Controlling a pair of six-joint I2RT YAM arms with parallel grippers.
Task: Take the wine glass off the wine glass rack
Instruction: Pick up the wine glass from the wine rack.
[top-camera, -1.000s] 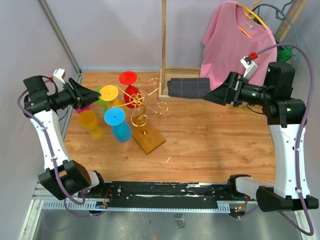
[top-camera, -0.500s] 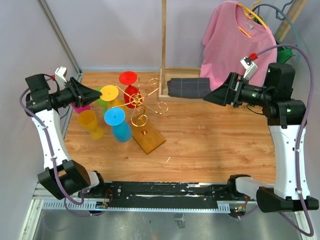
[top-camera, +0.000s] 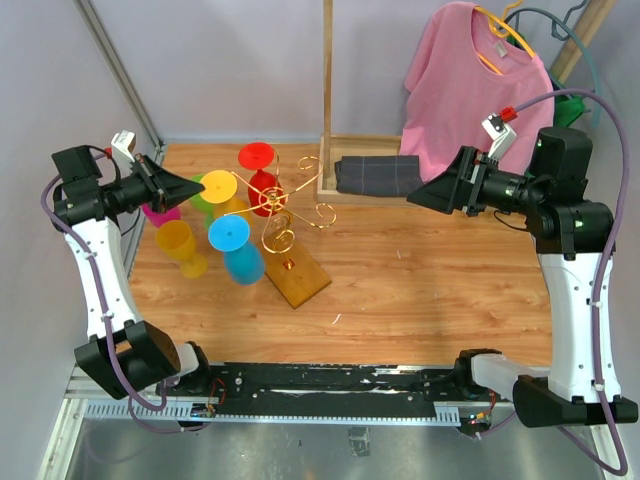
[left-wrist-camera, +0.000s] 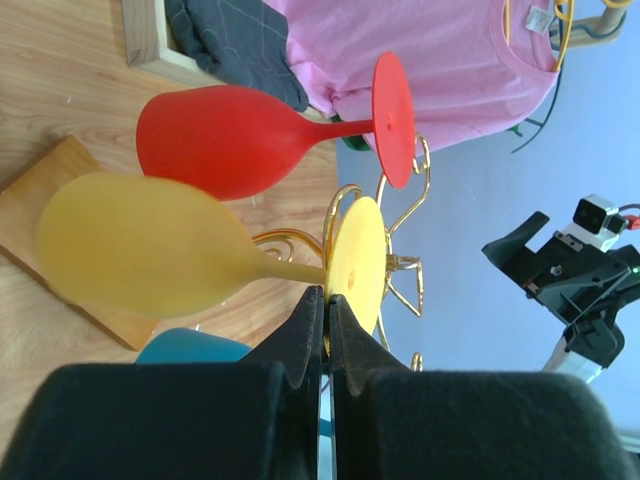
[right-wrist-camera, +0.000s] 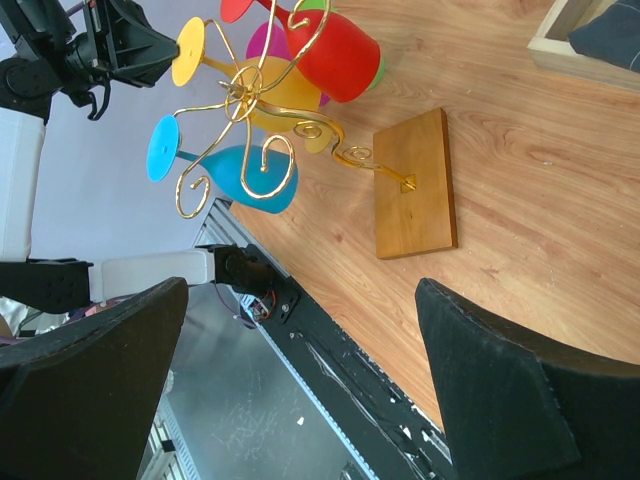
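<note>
The gold wire wine glass rack (top-camera: 288, 212) stands on its wooden base (top-camera: 300, 280) at the table's left. A yellow wine glass (left-wrist-camera: 135, 245) hangs on it, its round foot (top-camera: 218, 185) facing up. My left gripper (top-camera: 193, 187) is shut on the rim of that foot (left-wrist-camera: 357, 260), and the fingertips (left-wrist-camera: 312, 305) pinch the disc's edge. A red wine glass (left-wrist-camera: 220, 140) and a blue one (top-camera: 244, 265) hang on other arms. My right gripper (top-camera: 420, 195) hovers wide open far to the right, holding nothing, and its view shows the rack (right-wrist-camera: 250, 100) from the side.
A yellow glass (top-camera: 180, 245), a green one (top-camera: 205, 190) and a magenta one (top-camera: 160, 212) are on the table left of the rack. A wooden tray with dark cloth (top-camera: 375, 175) lies at the back. A pink shirt (top-camera: 480, 90) hangs at the back right.
My left gripper has edged right and closed from partly open onto the yellow glass's foot. The right arm has barely moved.
</note>
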